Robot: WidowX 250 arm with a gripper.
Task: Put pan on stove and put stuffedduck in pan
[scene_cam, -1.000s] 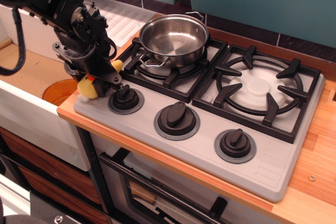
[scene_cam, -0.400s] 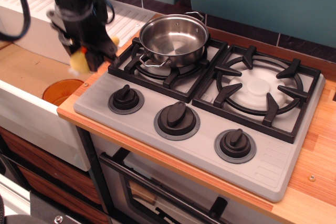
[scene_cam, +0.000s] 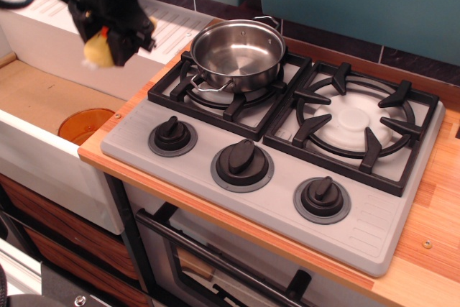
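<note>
The shiny steel pan (scene_cam: 238, 53) stands empty on the left burner grate of the grey stove (scene_cam: 273, 185). My gripper (scene_cam: 108, 42) is at the upper left, raised above the sink area and left of the pan. It is shut on the yellow stuffedduck (scene_cam: 98, 50), which hangs blurred below the fingers with a bit of orange showing. The duck is well clear of the stove surface.
A white sink (scene_cam: 43, 156) with an orange bowl in it lies to the left. A white ribbed drain board (scene_cam: 169, 26) is behind it. Three black knobs (scene_cam: 242, 162) line the stove front. The right burner grate (scene_cam: 356, 124) is bare. A teal wall is behind.
My gripper has risen from the stove's left front corner, lifting the duck up and slightly left, away from the left knob. The pan has not moved.
</note>
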